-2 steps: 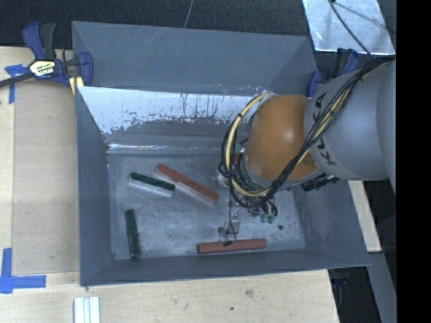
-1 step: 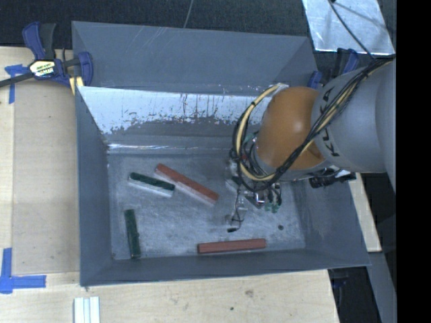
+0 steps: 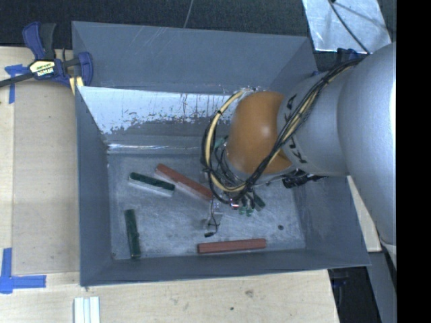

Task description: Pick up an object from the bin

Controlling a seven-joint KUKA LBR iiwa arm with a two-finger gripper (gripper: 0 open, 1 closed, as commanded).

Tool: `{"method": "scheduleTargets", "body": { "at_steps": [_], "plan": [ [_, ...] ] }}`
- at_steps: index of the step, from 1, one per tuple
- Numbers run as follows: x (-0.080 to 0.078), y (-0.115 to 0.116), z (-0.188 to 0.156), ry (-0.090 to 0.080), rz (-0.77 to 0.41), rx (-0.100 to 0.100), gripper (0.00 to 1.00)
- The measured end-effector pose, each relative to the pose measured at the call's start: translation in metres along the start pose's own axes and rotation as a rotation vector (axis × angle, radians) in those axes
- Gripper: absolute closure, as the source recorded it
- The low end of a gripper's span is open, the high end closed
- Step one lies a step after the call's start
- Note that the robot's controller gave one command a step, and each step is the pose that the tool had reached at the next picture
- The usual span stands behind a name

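My gripper (image 3: pixel 213 226) hangs open or closed, I can't tell. Just nearer, a reddish-brown stick (image 3: pixel 231 246) lies by the near wall of the bin (image 3: pixel 94 200). It looks light and stiff; I'd pinch across its middle.

One camera looks down into a grey metal bin (image 3: pixel 91 180) from above, leaning a little to one side so the far wall (image 3: pixel 188 59) shows broadest. It sits near enough to take in all four walls. The robot arm (image 3: pixel 357 113) enters from the right.
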State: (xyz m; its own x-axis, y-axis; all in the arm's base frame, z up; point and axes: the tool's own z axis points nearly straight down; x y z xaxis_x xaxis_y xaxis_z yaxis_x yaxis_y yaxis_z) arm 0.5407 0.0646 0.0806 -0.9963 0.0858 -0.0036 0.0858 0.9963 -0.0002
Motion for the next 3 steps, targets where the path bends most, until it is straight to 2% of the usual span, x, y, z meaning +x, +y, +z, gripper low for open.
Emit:
{"method": "scheduleTargets", "body": {
  "at_steps": [1,2,3],
  "plan": [
    [-0.014,0.011,0.009,-0.006,-0.326,-0.001,1.00],
    [-0.014,0.011,0.009,-0.006,-0.326,-0.001,1.00],
    [-0.039,0.031,-0.125,-0.001,-0.312,-0.001,1.00]
  ]
}}
